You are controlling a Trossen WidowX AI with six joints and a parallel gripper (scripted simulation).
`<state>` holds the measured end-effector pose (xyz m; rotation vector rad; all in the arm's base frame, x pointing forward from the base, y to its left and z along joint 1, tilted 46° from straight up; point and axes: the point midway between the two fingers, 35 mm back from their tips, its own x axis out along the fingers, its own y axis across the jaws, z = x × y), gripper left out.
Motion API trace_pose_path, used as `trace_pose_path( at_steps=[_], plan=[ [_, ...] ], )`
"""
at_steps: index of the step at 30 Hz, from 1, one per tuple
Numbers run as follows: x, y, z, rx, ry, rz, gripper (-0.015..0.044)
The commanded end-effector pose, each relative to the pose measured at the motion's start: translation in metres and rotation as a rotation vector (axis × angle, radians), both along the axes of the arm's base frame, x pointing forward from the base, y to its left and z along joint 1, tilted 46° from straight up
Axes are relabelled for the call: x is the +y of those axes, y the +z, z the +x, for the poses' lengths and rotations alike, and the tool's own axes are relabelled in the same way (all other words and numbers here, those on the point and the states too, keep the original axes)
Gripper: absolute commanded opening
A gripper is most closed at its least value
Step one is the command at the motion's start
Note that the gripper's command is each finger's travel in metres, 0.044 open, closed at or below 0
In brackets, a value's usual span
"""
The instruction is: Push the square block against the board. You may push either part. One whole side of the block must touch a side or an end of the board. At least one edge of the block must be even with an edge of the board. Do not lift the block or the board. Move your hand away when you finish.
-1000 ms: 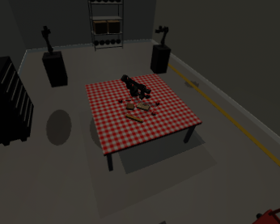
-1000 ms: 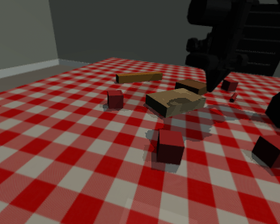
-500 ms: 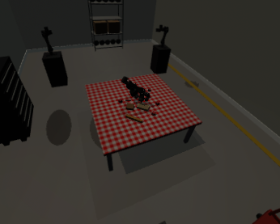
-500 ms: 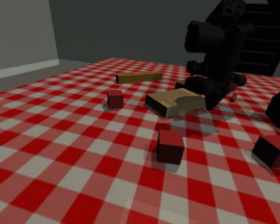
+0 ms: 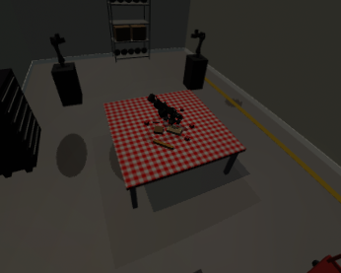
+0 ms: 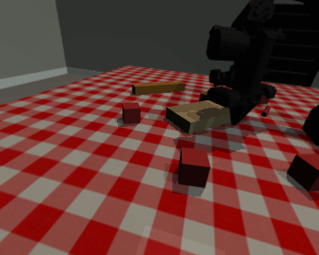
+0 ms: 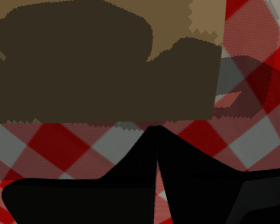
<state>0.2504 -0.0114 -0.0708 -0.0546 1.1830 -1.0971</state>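
The square block [image 5: 158,129] is a small brown piece on the cloth. In the exterior view the block [image 6: 203,98] is mostly hidden behind the gripper. The board [image 5: 175,130] [image 6: 187,112] [image 7: 110,85] is a larger, pale tan rectangle lying flat beside the block; a narrow gap seems to show between them in the top view. My gripper [image 5: 172,123] [image 6: 235,121] [image 7: 156,128] is shut and empty. Its tips are low, right beside one long side of the board; whether they touch it I cannot tell. The gripper's shadow covers much of the board.
A long yellow-brown bar [image 5: 163,144] [image 6: 159,88] lies beyond the block. Small red cubes stand around the parts, one [image 5: 187,138] [image 6: 131,113] off the board's end, one [image 5: 191,126] [image 6: 194,167] on another side and one [image 5: 147,123] past the block. The checked cloth covers the table [image 5: 131,170].
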Motion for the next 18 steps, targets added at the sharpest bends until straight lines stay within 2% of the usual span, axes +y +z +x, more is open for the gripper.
trace_pose_path(
  at_steps=[1,18],
  plan=[
    [-0.002,0.003,0.006,-0.003,0.003,-0.003,0.0000],
    [-0.010,0.010,0.020,-0.004,0.003,-0.002,0.0000]
  ],
)
